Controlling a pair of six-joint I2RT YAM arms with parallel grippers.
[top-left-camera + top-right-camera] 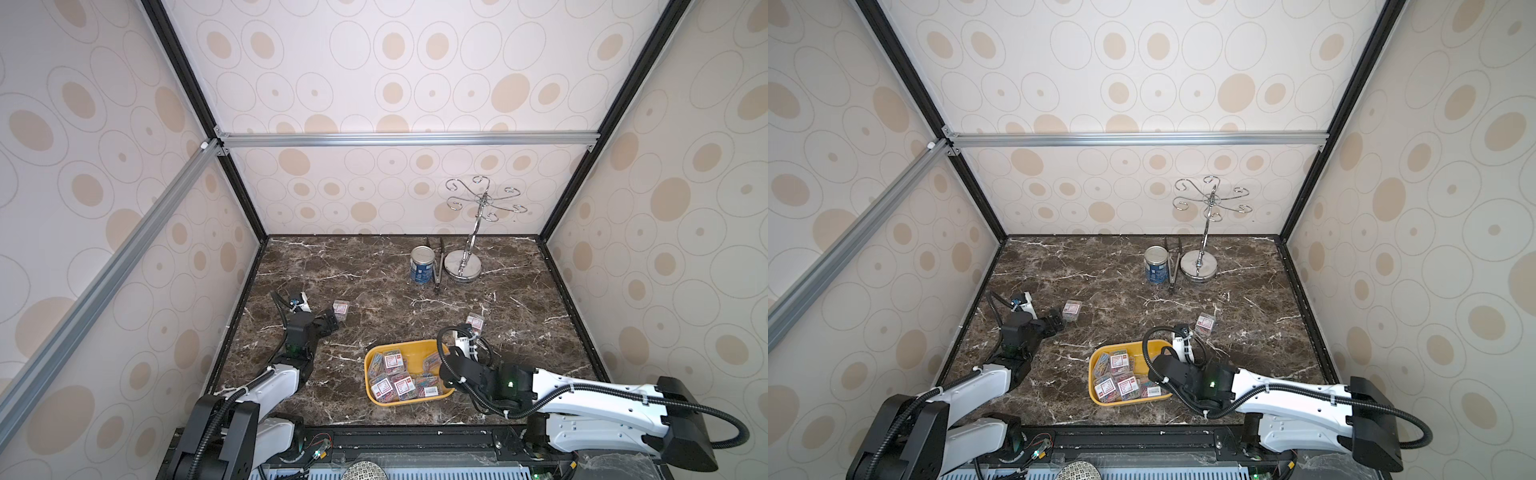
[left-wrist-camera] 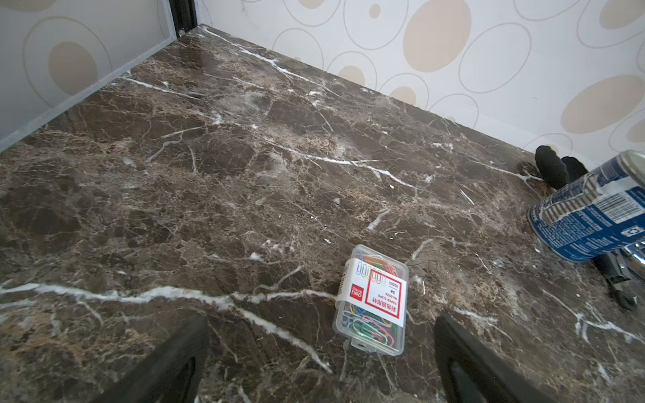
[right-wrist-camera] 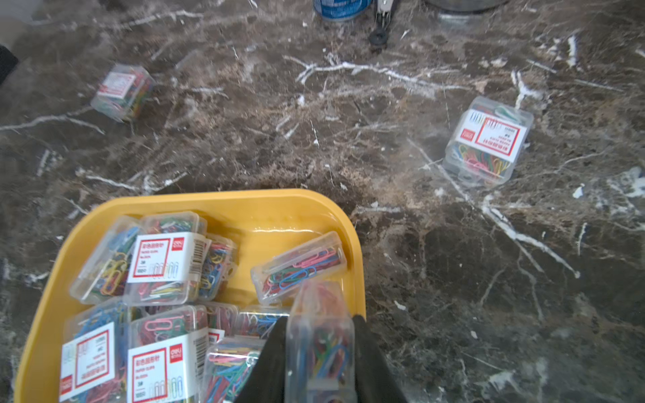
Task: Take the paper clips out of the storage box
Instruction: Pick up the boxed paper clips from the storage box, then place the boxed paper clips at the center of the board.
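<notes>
The yellow storage box (image 1: 399, 345) (image 1: 1121, 344) (image 3: 223, 197) sits near the table's front edge with several clear cases of paper clips (image 1: 392, 359) (image 3: 164, 265) in it. My right gripper (image 3: 319, 318) is over the box's right side, shut on one case (image 3: 321, 349) held on edge. One case (image 1: 474, 323) (image 3: 488, 141) lies on the marble behind the box. Another case (image 1: 341, 309) (image 2: 371, 301) lies at the left, just ahead of my left gripper (image 1: 330, 322) (image 2: 321, 322), which is open and holds nothing.
A blue-labelled tin can (image 1: 422, 264) (image 2: 593, 216), metal tongs (image 1: 438, 266) and a chrome hook stand (image 1: 463, 262) stand at the back, right of centre. Patterned walls enclose the marble table on three sides.
</notes>
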